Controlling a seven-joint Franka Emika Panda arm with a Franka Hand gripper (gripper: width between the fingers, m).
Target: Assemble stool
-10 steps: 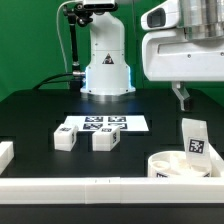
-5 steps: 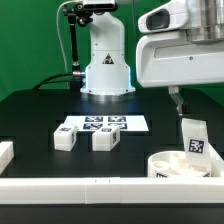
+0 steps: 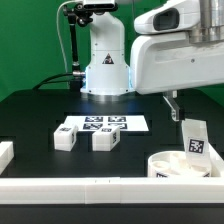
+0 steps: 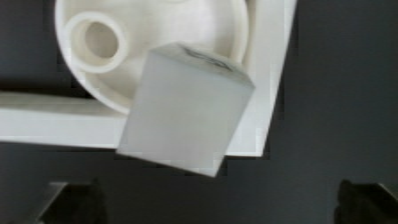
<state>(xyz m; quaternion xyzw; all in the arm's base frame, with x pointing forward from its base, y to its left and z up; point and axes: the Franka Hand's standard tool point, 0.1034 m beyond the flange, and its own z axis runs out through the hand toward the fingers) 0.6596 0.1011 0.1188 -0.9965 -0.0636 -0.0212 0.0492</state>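
White plastic made up every part of the stool in view: one seat disc (image 3: 172, 164) and three legs. Two legs lay side by side on the black surface (image 3: 30, 120), one (image 3: 66, 138) towards the exterior view's left and the other (image 3: 103, 141) just beside it. Both sat in front of the single marker board (image 3: 103, 124). The third leg (image 3: 194, 138) stood upright at the disc, on the exterior view's right, showing one black-and-white tag. Whether it was seated in the disc could not be told.

The two fingers (image 4: 71, 200) stood wide apart with nothing between them. In the wrist view the upright leg (image 4: 187, 110) appeared as a plain, blocky slab ahead of the fingertips, roughly midway between their lines and touching neither. In the exterior view one finger (image 3: 172, 103) hung above that leg, a little to the exterior view's left of it and apart from it.

The disc (image 4: 151, 30) was round and thick, smooth and matt, with a raised rim and a round hole (image 4: 96, 44) in its face. A long white border bar (image 3: 100, 187) ran along the front edge of the surface, close against the disc.
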